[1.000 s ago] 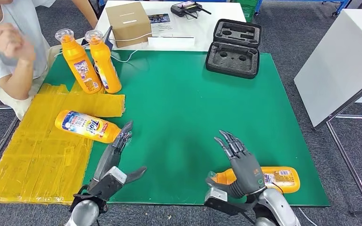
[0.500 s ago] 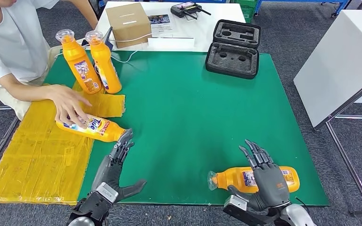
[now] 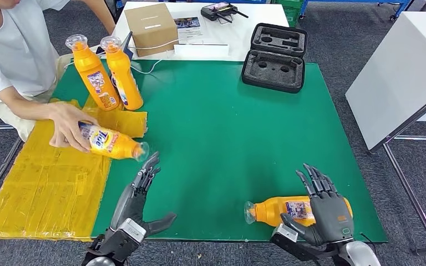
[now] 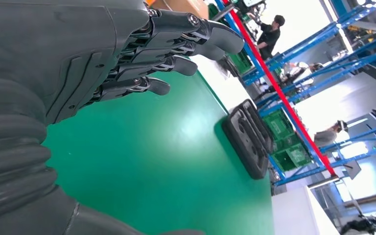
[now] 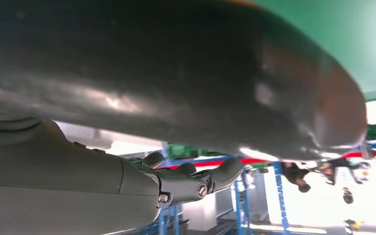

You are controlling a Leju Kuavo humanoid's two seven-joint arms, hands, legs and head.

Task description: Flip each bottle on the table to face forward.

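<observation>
Bottle by right hand (image 3: 297, 210) lies on its side at the near edge of the green bench (image 3: 227, 127), cap toward the middle, small-print back label up, so by my read it's not flipped yet. Right hand (image 3: 326, 213) sits over its far end, fingers (image 3: 314, 176) spread and pointing away, thumb curled toward the body of the bottle; can't tell if it touches. Nothing gripped.

2nd lying bottle (image 3: 111, 143) is just past the left fingers (image 3: 148, 169), cap nearly at the tips. A person's hand (image 3: 66, 126) holds it, lifted/tilted, big front logo showing; looks like the person is handling that one, not the robot. Left hand (image 3: 135, 202) is open, palm inward, holding nothing.

Two more bottles (image 3: 104, 72) stand upright well beyond the left fingers, at the far corner next to the yellow mat (image 3: 44, 183), back labels toward the camera.

Progress: early-ish. Near-right bottle plus prob. the standing pair are left to do.
</observation>
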